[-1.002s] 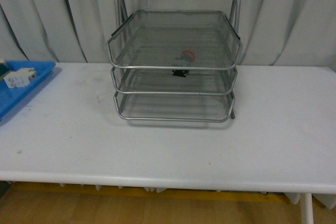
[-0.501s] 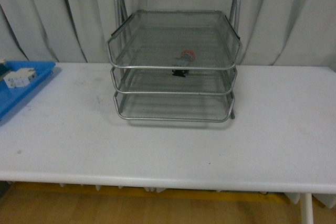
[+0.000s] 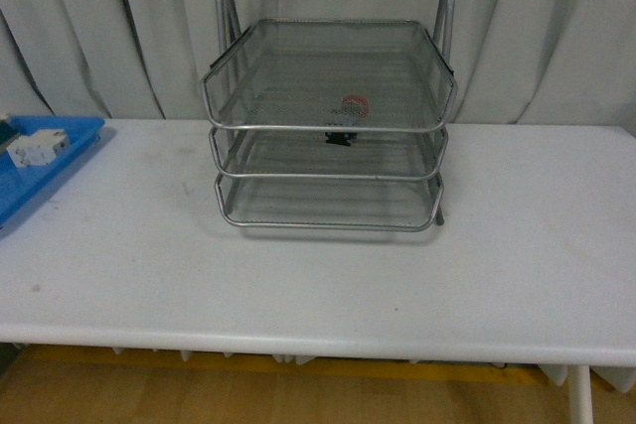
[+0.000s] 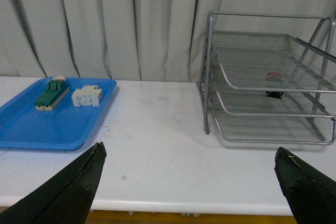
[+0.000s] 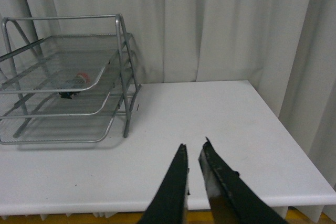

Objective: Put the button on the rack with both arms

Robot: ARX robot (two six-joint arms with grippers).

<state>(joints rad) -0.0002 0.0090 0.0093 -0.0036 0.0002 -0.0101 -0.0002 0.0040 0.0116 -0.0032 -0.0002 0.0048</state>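
The silver wire-mesh rack (image 3: 328, 126) stands at the back middle of the white table. The button (image 3: 348, 116), red cap on a dark body, rests on the rack's middle tier; it shows too in the left wrist view (image 4: 274, 82) and the right wrist view (image 5: 73, 85). Neither arm shows in the front view. My left gripper (image 4: 191, 156) is open, hanging over the table's front edge, well short of the rack (image 4: 268, 77). My right gripper (image 5: 193, 148) is shut on nothing, over the table to the right of the rack (image 5: 63, 82).
A flat blue tray (image 4: 50, 121) lies at the table's left end and holds a green-and-cream block (image 4: 51, 93) and a white block (image 4: 87, 96). A grey curtain hangs behind the table. The table's right end (image 5: 294, 150) lies near my right gripper.
The button and the rack have stayed put. At the left edge of the front view, the blue tray and its white block have not moved.
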